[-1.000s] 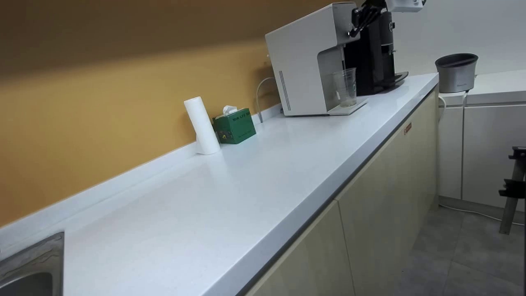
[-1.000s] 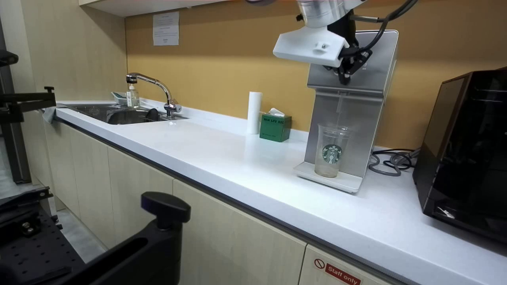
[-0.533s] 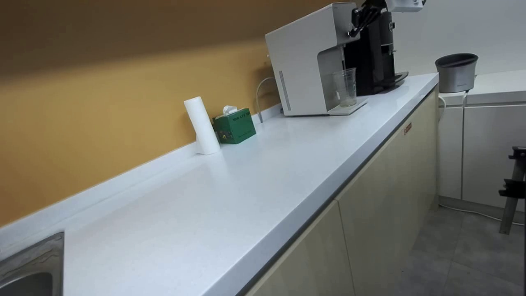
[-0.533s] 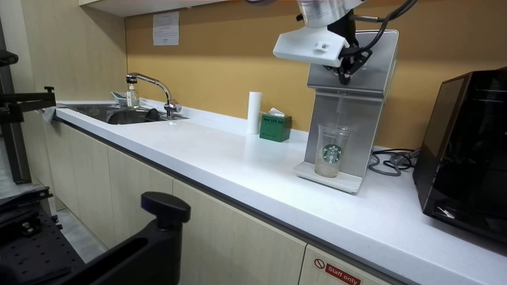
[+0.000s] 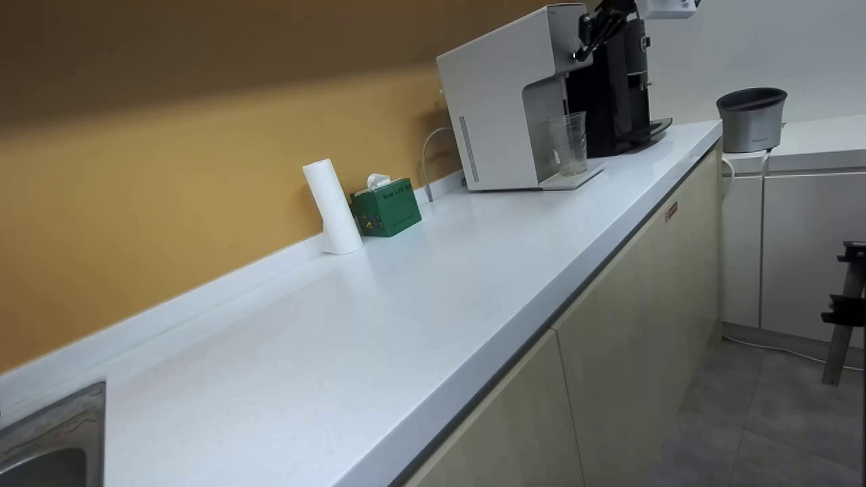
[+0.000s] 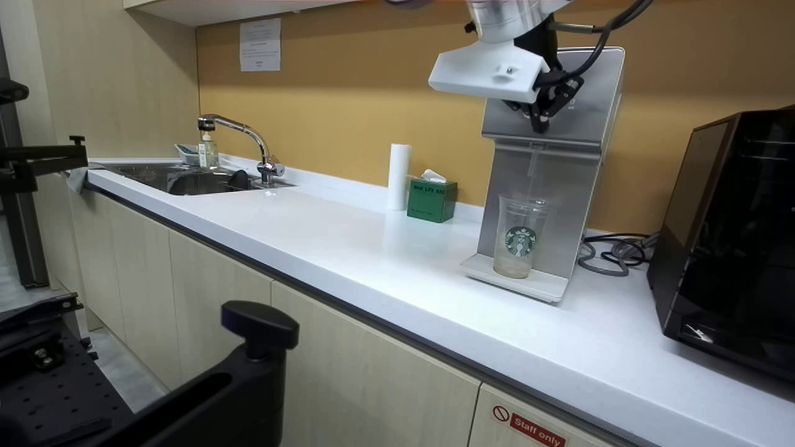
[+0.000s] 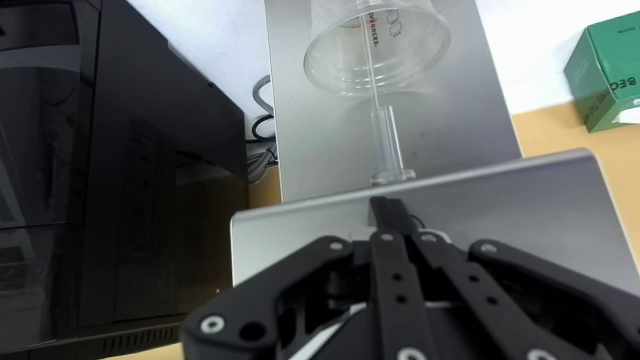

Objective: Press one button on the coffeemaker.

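Observation:
A silver drink machine (image 5: 500, 115) with a slanted front panel (image 7: 545, 210) stands on the counter; it also shows in an exterior view (image 6: 568, 198). My gripper (image 7: 388, 200) is shut and empty, its black fingertips pointing at the lower middle of that panel, just above the clear spout (image 7: 389, 145). I cannot tell whether the tips touch it. A thin dark arc and a white arc on the panel show beside the fingers; any button there is mostly hidden. The gripper also shows in both exterior views (image 5: 582, 55) (image 6: 540, 127).
A clear cup (image 6: 515, 261) stands on the machine's base plate under the spout. A black machine (image 6: 733, 236) stands beside it, with cables (image 6: 612, 251) between. A green tissue box (image 6: 431, 200) and a white paper roll (image 6: 399, 177) stand by the wall.
The arm has shifted only very slightly. The gripper stays shut at the silver machine's front panel, and the cup has not moved.

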Robot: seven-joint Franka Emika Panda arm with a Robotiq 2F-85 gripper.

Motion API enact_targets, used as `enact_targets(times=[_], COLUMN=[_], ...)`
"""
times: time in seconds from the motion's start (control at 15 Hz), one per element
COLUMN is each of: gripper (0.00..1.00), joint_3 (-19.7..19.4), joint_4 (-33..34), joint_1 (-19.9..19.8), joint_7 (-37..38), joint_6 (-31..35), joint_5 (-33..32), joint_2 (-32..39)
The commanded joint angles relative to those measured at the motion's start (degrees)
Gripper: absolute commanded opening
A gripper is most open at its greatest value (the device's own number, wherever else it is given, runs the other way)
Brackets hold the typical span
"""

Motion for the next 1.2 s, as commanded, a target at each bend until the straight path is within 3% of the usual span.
enact_targets(times=[0.0,0.87,1.13], gripper=[0.0,0.0,0.0], joint_3=[0.55,-0.18,-0.73], joint_4=[0.85,-2.88,-6.09], joint_1=[0.79,1.63,1.23], joint_7=[1.34,8.26,15.85], joint_6=[0.57,6.94,6.11], joint_5=[-1.57,-12.69,-21.89], joint_2=[-0.02,-3.59,-6.42])
